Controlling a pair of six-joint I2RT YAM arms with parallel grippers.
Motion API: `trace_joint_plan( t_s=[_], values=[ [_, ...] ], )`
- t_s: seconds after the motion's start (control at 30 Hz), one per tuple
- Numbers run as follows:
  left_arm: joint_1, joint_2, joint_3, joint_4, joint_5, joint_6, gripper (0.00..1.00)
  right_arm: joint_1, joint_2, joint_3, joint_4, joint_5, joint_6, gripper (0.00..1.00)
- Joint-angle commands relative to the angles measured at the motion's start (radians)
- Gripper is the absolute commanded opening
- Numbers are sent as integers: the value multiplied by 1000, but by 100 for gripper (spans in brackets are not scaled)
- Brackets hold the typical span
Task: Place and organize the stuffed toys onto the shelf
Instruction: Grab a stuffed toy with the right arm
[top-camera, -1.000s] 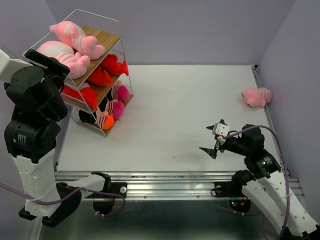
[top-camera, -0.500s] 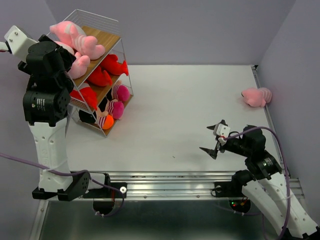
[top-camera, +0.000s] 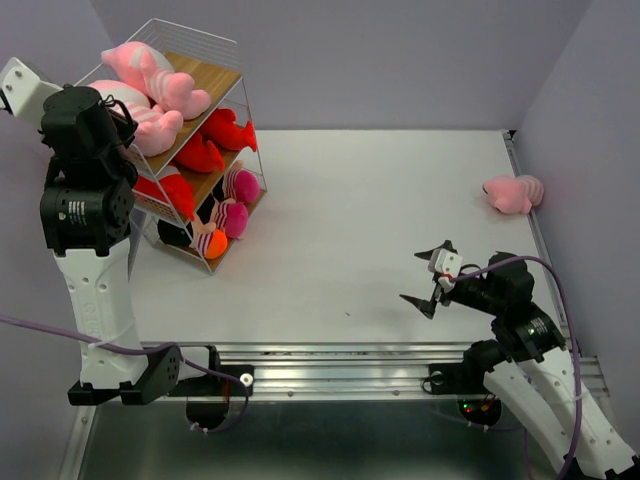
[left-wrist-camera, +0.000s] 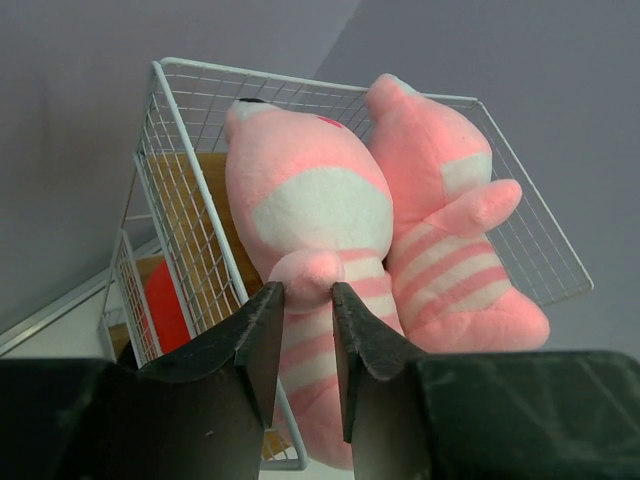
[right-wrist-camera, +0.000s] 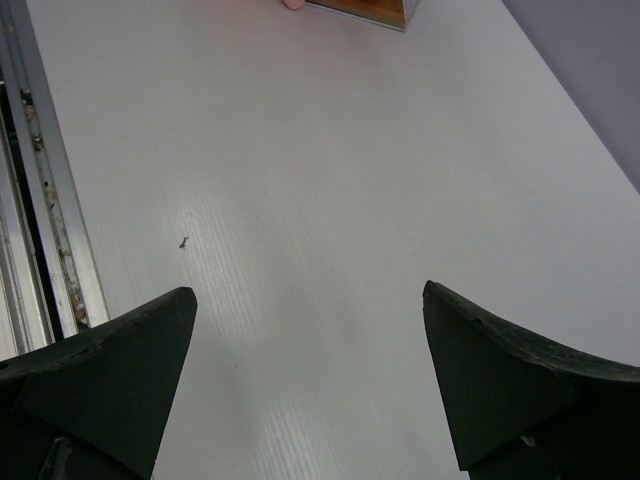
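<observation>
- where the shelf (top-camera: 200, 38) stands at the far left corner of the table (top-camera: 360, 210), its top tier holds two pink striped toys (top-camera: 150, 75) lying side by side and touching.
- red toys (top-camera: 225, 130) lie on the middle tier, and round-headed dolls (top-camera: 238, 186) in pink stripes sit on the bottom tier at the open front.
- one stray pink toy (top-camera: 513, 193) lies on the table by the right edge, well apart from the shelf.
- the left gripper (left-wrist-camera: 307, 292) is raised beside the top tier and points at the nearer of the two pink toys.
- its jaws are drawn close with a narrow gap, and a round pink paw (left-wrist-camera: 310, 272) sits right at the tips.
- i cannot tell whether the paw is pinched or only behind them.
- the right gripper (top-camera: 410, 277) hovers low over bare table at the near right, between the arm bases and the stray toy.
- its jaws are spread wide with nothing between them; the wrist view shows only white tabletop in the gap.
</observation>
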Motion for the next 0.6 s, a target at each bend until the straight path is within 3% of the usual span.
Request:
trace_joint_plan(
  t_s=[0.0, 0.3, 0.57],
  values=[
    [9, -23, -12, 56, 10, -4, 34, -5, -11, 1, 40, 0, -8, 100],
    [42, -20, -15, 71, 27, 3, 1, -5, -17, 2, 40, 3, -8, 100],
    [45, -23, -22, 114, 51, 17, 0, -5, -21, 1, 41, 6, -8, 100]
  ],
)
